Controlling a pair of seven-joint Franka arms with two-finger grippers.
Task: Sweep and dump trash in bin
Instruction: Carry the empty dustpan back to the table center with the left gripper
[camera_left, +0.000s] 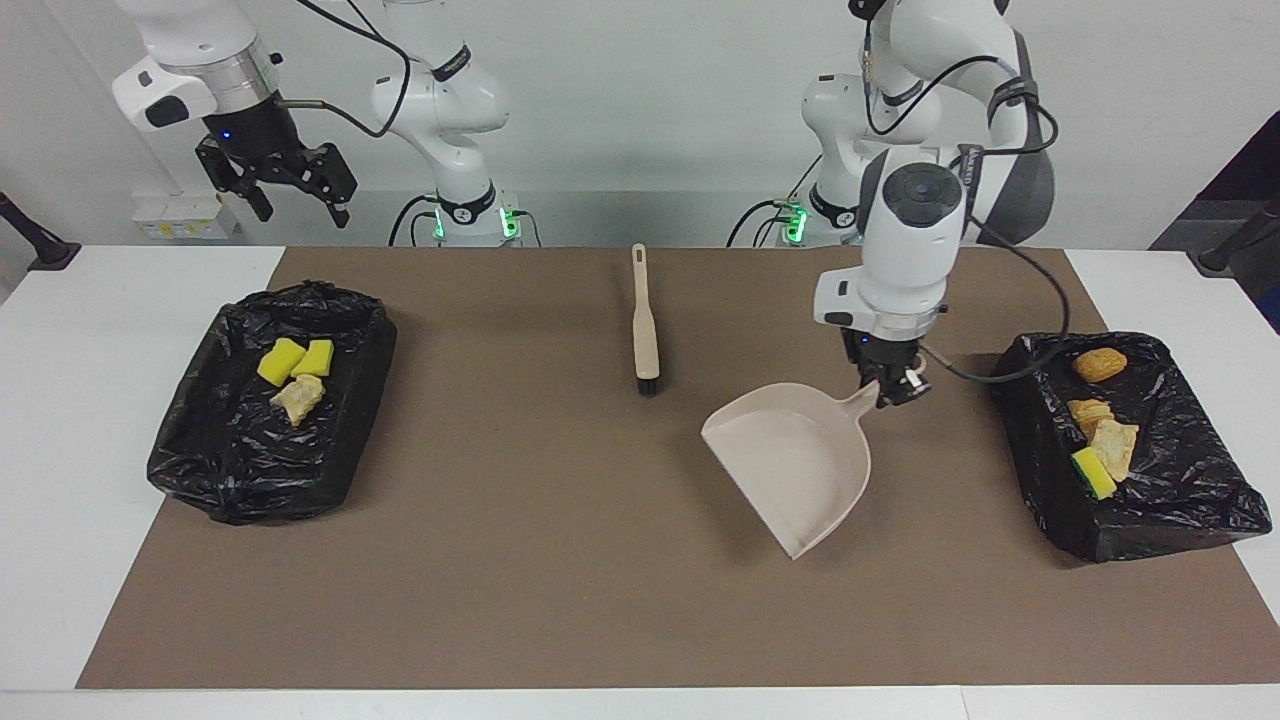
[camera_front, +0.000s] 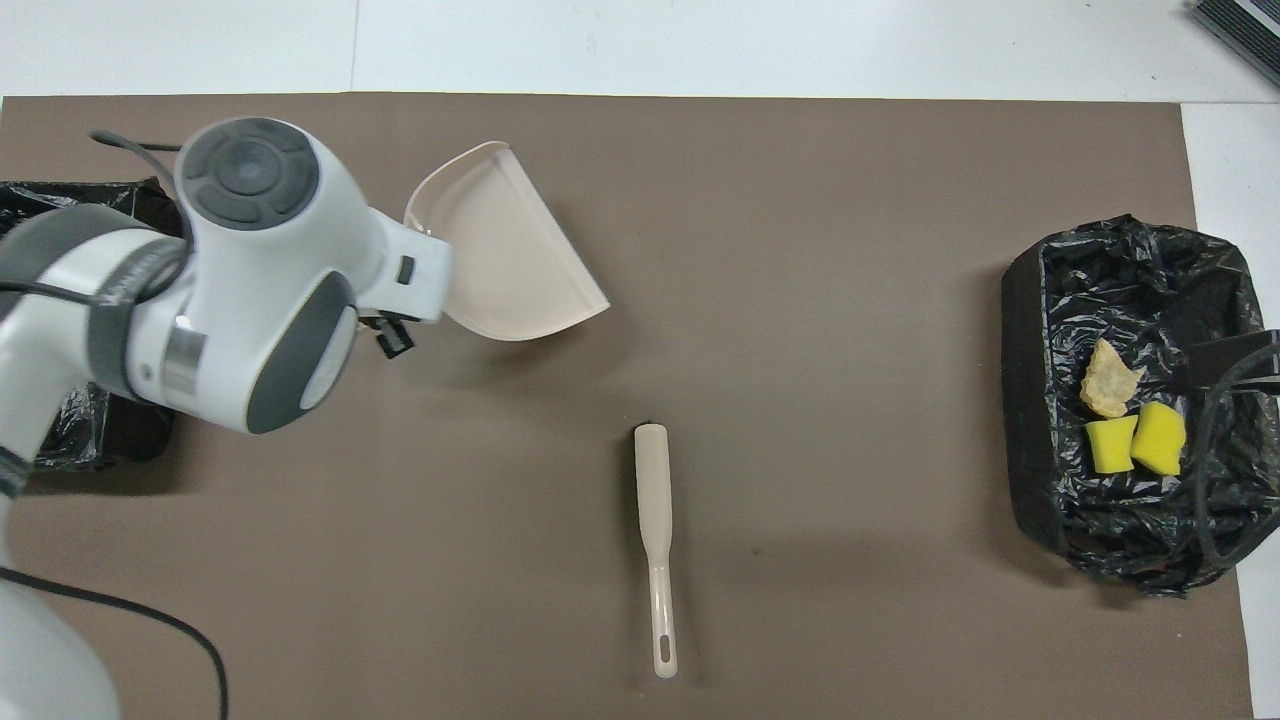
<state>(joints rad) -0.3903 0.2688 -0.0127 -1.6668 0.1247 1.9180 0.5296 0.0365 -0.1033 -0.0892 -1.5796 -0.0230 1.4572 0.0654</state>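
Lying nearest the robots, in the middle of the brown mat on the table (camera_left: 60, 420), is a beige brush (camera_left: 644, 322), handle toward the robots and bristles pointing away, untouched by either arm.

Farther out sits the beige dustpan (camera_left: 795, 462), tilted, its handle gripped by the left tool (camera_left: 893, 388), which is clenched on it; its open mouth faces away from the robots. The pan looks empty, so I judge the dumping is done and the pan is being set down.

All the trash lies in two bins lined with black bags. The bin at the right arm's end (camera_left: 262, 470) holds two yellow sponge chunks (camera_left: 296, 361) and a pale scrap. The bin at the left arm's end (camera_left: 1180, 500) holds bread-like pieces (camera_left: 1099, 364) and a green-and-yellow sponge (camera_left: 1093, 473).

The right tool (camera_left: 298, 205) waits raised above the table's edge at its own end, fingers spread and holding nothing.
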